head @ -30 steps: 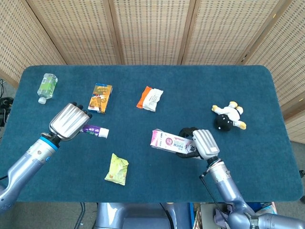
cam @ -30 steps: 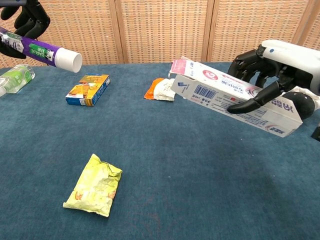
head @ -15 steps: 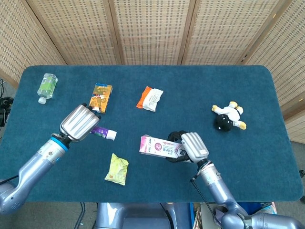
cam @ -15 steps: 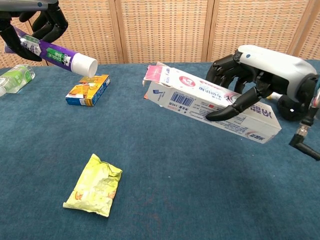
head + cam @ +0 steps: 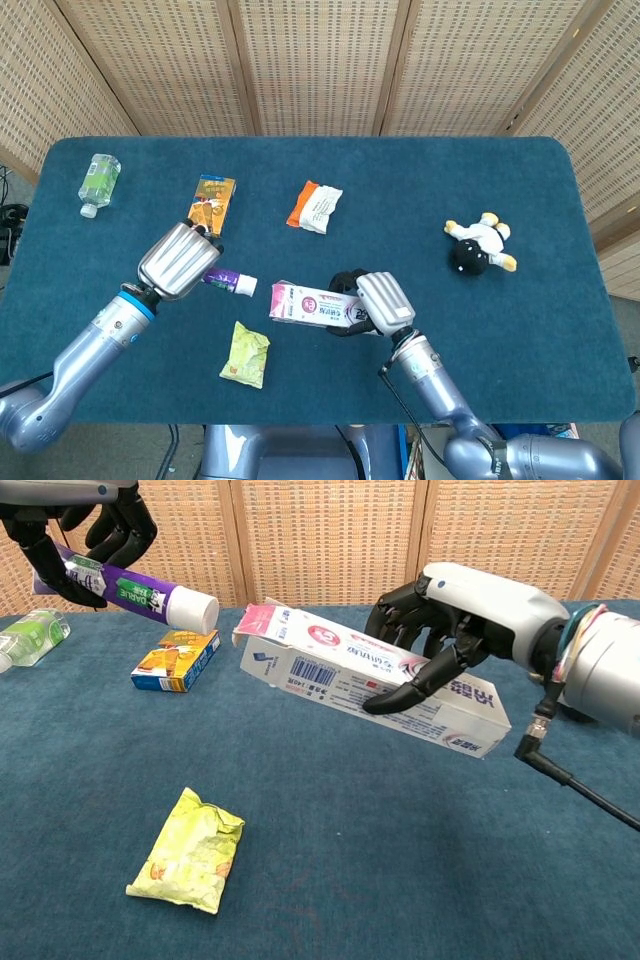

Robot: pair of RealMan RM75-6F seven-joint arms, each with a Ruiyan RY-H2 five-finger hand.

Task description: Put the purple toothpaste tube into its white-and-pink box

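Bottle of clear plastic with a green label lies on its side at the far left of the blue table, well apart from everything else. Next along, the left hand holds the purple toothpaste tube above the cloth, dark fingers curled around its rear half, the white cap pointing right and slightly down toward the box. Behind the tube a small orange-and-blue carton lies flat and closed; its contents cannot be seen. Nearer the front edge sits a crumpled yellow-green snack packet. At centre, the white-and-pink box is lifted off the table and tilted, its open flapped end raised at the left, just beside the tube's cap but not touching it. Nothing shows inside the opening. The right hand grips the box from above, fingers wrapped over its top and one pressed along the barcode side. Farther back lies an orange-and-white sachet. At the right rests a black, white and yellow plush toy.
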